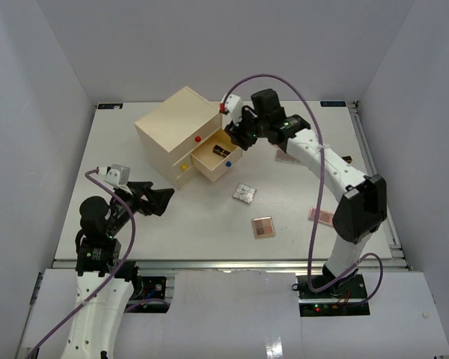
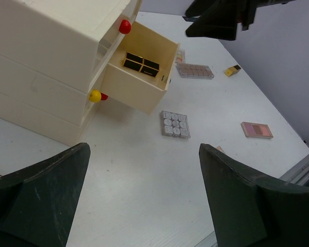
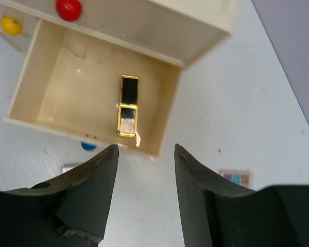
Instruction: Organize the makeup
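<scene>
We record the cream drawer chest (image 1: pixel 172 123) with 1 drawer (image 1: pixel 213 168) pulled out and the black-gold lipstick (image 3: pixel 127 116) lying inside, the right gripper (image 3: pixel 144 154) above it partly spread and empty, the left gripper (image 1: pixel 161 200) spread wide holding nothing, and the silver palette (image 1: pixel 244 193) and brown palette (image 1: pixel 263 226) on the table (image 1: pixel 194 232).

Lab: white-walled robot enclosure (image 1: pixel 37 90)

Black-gold lipstick (image 3: pixel 127 105) (lying flat) inside open drawer (image 3: pixel 46 103)
</scene>
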You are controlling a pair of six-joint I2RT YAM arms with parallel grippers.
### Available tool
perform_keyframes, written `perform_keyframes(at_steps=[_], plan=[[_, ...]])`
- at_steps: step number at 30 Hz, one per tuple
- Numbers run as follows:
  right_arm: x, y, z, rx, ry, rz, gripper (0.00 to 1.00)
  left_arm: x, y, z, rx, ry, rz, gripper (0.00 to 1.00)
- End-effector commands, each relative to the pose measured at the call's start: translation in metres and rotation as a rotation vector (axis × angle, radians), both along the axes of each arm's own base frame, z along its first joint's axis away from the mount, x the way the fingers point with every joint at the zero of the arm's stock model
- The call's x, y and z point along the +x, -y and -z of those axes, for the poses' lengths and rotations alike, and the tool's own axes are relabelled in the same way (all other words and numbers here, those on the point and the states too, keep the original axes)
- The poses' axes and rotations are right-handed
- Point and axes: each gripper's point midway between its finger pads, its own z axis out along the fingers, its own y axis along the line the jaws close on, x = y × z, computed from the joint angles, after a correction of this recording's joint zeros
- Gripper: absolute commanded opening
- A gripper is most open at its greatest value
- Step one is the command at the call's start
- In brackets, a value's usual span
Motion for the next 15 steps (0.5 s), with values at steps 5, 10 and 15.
perform_keyframes(at_steps=[5,10,15], plan=[[0.021,0.194,0.010,0.232,-0.149,0.642,0.58,-0.003,0.000,-0.005,0.003,0.034,0.004,0.98],[0.018,0.276,0.057,0.175,-0.202,0.861,0.73,-0.005,0.003,-0.007,-0.001,0.042,0.021,0.98],[0.024,0.333,0.087,0.320,-0.366,1.175,0.76,-0.006,0.003,-0.007,-0.001,0.045,0.022,0.98]])
